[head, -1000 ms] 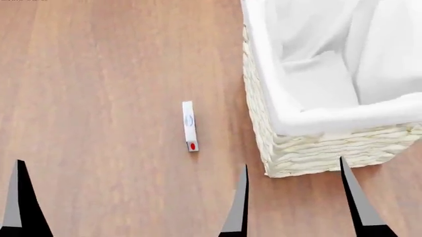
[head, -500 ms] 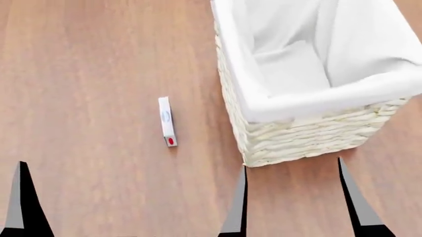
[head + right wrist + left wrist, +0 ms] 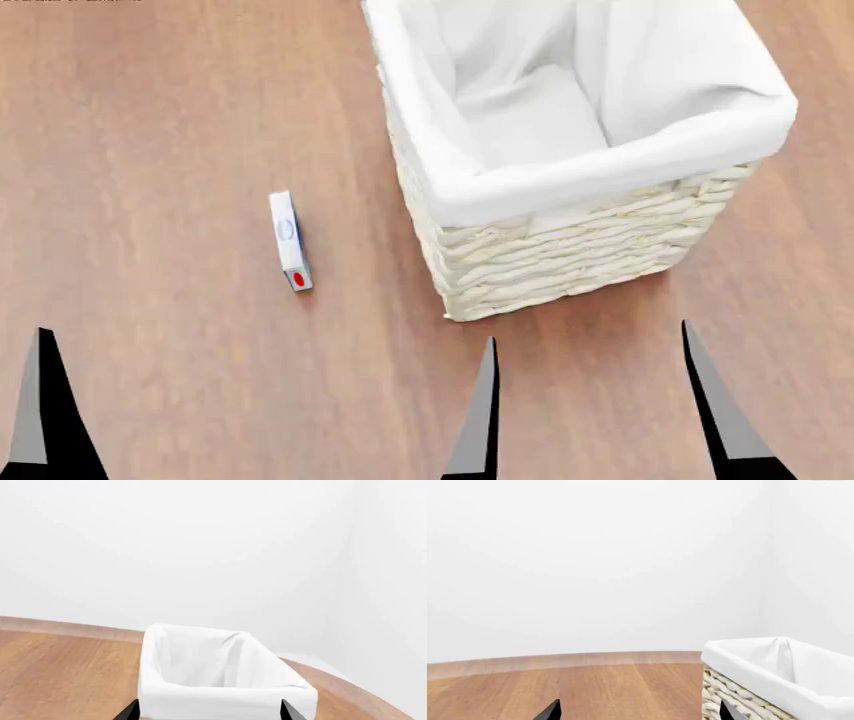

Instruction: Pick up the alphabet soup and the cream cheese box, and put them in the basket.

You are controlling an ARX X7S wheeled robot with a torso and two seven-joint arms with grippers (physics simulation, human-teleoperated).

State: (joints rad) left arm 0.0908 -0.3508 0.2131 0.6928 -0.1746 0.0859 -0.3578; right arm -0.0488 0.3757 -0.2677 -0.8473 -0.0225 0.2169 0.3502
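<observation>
The cream cheese box, a thin white carton with a blue oval and a red spot, lies on the wood to the left of the basket. The basket is tall, cream wicker with a white liner; I see only cloth inside it. My right gripper is open just in front of the basket's near wall, and the basket sits centred between its fingers. My left gripper is open over bare wood, with the basket off to its side. Only one left finger shows in the head view. The alphabet soup is out of view.
The wooden surface extends around the box and basket. Its curved far edge meets plain white walls behind. The basket is the only tall obstacle near the arms.
In the head view the basket and the cream cheese box have slid steadily leftward, and more of the basket's right side shows. The gripper fingers keep their places in the picture.
</observation>
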